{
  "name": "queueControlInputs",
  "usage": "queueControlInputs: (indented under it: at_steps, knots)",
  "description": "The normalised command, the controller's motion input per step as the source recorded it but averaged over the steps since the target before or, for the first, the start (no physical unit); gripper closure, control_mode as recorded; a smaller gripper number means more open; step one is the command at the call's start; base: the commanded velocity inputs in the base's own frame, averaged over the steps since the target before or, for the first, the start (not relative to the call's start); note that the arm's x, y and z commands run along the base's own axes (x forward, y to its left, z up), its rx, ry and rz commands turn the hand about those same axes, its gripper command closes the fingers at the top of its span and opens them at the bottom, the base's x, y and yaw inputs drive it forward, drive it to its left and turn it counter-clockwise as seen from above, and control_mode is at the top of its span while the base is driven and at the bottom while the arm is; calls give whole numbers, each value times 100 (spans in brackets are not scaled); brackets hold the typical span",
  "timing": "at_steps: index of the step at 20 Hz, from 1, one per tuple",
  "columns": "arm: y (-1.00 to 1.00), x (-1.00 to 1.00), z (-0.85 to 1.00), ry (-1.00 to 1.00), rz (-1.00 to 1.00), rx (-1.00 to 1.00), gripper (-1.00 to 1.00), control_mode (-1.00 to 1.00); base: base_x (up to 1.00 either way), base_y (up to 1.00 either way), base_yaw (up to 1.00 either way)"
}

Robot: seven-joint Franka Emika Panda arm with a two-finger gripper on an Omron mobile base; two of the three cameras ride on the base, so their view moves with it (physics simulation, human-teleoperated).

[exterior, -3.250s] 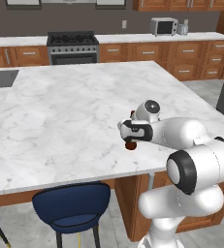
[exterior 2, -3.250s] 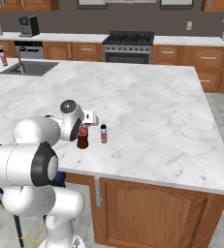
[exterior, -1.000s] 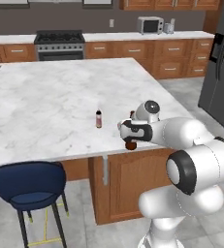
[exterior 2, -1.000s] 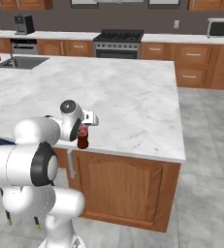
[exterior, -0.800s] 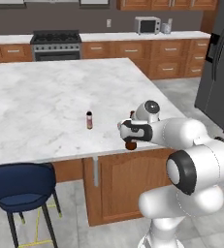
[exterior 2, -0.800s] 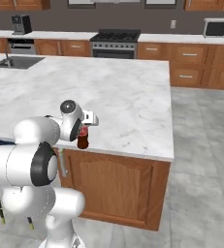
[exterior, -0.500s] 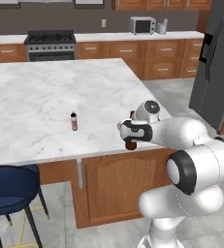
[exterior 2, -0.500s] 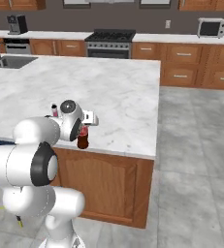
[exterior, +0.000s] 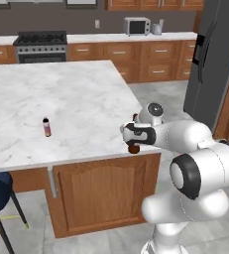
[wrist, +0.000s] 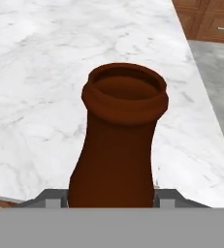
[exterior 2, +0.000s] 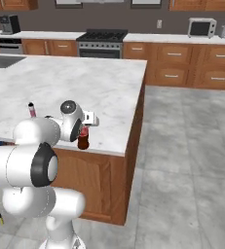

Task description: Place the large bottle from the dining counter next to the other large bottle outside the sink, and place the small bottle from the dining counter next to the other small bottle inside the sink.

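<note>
Small bottle [exterior: 46, 127] stands upright on the marble table [exterior: 61, 99], well left of the arm in the left base view and partly behind the arm's shoulder in the right base view. Jaws [exterior: 132, 140] are closed on the brown bottle [exterior: 134, 147], held upright above the table's near right corner; its red label shows in the right base view [exterior 2: 83, 137]. In the hand view the open brown neck [wrist: 125, 87] rises between the jaws, marble behind it.
</note>
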Motion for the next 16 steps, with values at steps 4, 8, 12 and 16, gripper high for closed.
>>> queueControlInputs:
  at_steps: [4, 8, 12, 16]
  knots:
    - [0, 0, 0, 0, 0, 0, 100, 100, 0, -66, 0]
    - [0, 0, 0, 0, 0, 0, 100, 100, 0, -66, 0]
    - [0, 0, 0, 0, 0, 0, 100, 100, 0, -67, 0]
    - [0, 0, 0, 0, 0, 0, 100, 100, 0, -68, 0]
